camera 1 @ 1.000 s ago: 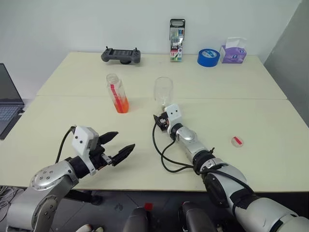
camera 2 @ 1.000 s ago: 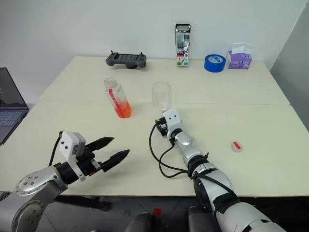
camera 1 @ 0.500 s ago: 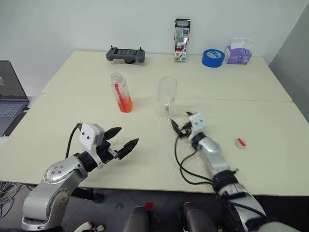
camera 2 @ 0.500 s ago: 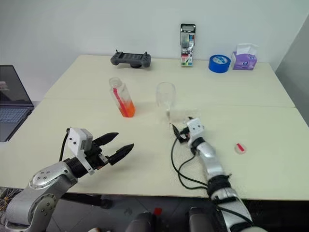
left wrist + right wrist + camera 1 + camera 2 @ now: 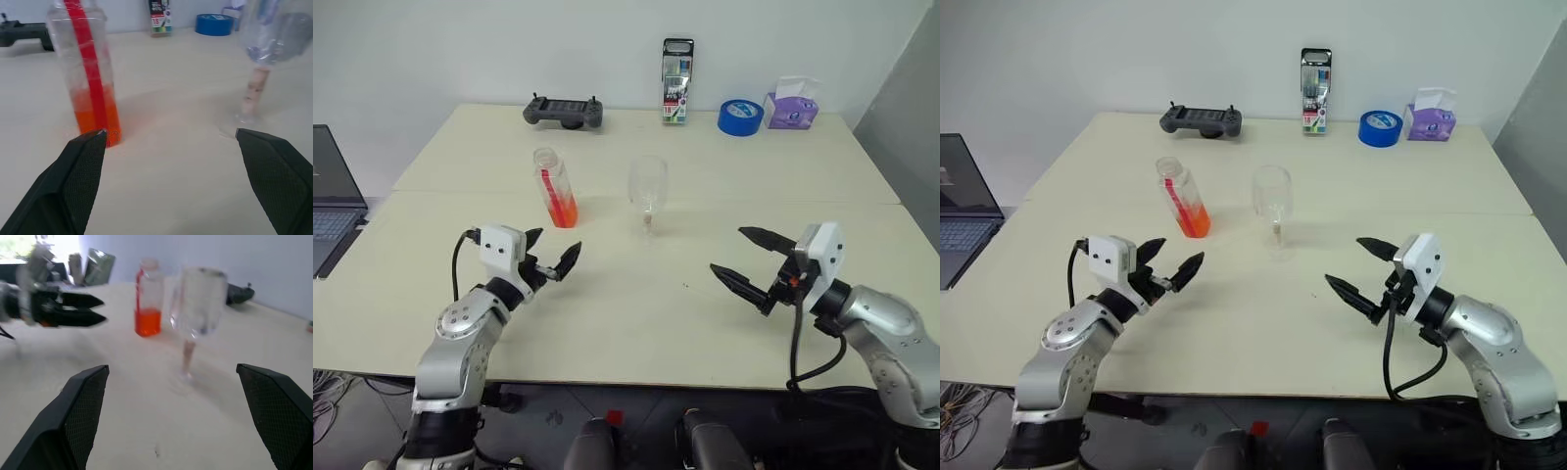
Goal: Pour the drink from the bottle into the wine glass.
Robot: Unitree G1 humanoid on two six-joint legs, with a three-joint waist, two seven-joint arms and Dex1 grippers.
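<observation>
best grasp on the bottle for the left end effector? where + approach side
Probably the flat-sided body of the bottle, mid-height above the drink, approached level from the robot's side. It stands upright and uncapped, clear of the wine glass. The left end effector is open, already facing it.

Pale cream counter, a seam running across its middle. Along the far edge, by the white wall: dark grey handheld game controller lying flat; tall dark box of coloured markers standing upright; blue roll of tape lying flat; purple tissue box just beside the tape. Open laptop with dark keyboard at the far left, off the counter.
</observation>
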